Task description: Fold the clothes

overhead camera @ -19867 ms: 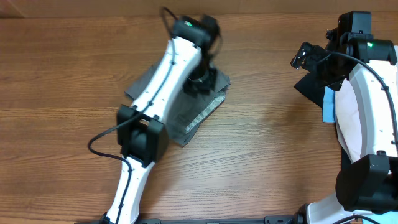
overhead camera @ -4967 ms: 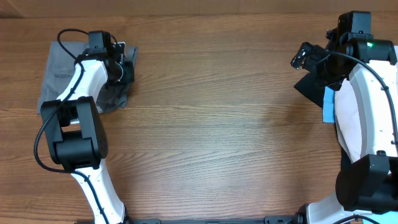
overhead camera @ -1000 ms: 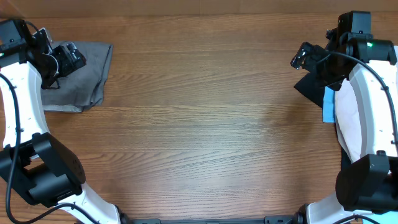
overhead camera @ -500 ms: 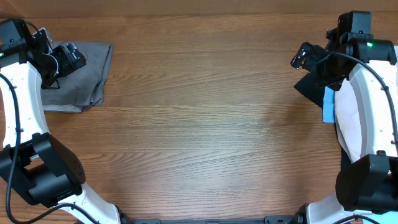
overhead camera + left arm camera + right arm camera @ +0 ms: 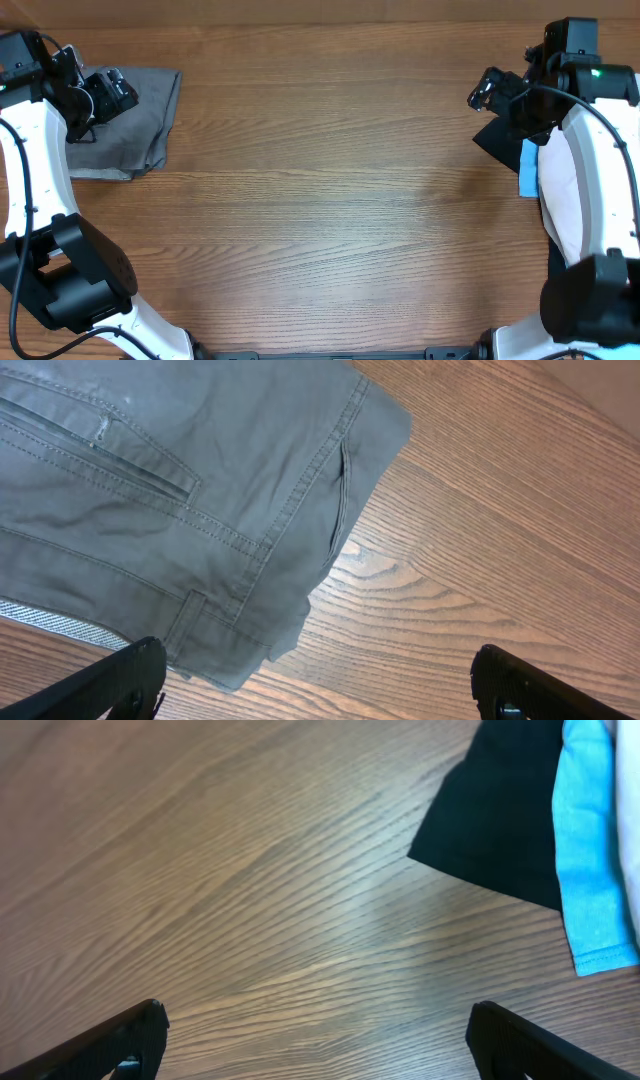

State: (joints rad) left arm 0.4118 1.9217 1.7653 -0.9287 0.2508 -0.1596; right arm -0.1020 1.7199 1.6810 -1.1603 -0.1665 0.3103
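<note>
The folded grey shorts (image 5: 135, 125) lie flat at the table's far left; their slit pocket and seams show in the left wrist view (image 5: 150, 480). My left gripper (image 5: 112, 92) hovers over the shorts' upper edge, open (image 5: 320, 695), holding nothing; a large part of the shorts lies beneath it. At the far right lies a pile of clothes: a black piece (image 5: 493, 137) (image 5: 500, 820), a light-blue piece (image 5: 528, 168) (image 5: 590, 850) and a pale piece (image 5: 560, 200). My right gripper (image 5: 488, 92) hangs open (image 5: 315, 1045) over bare wood just left of that pile.
The wooden table (image 5: 330, 200) stretches between the two arms. My right arm's white links (image 5: 600, 150) lie over much of the pile at the right edge. My left arm (image 5: 30, 170) runs down the left edge.
Since the earliest frames the left arm has taken the grey shorts from the table's middle to the far left and let go. Almost nothing has moved in the last second.
</note>
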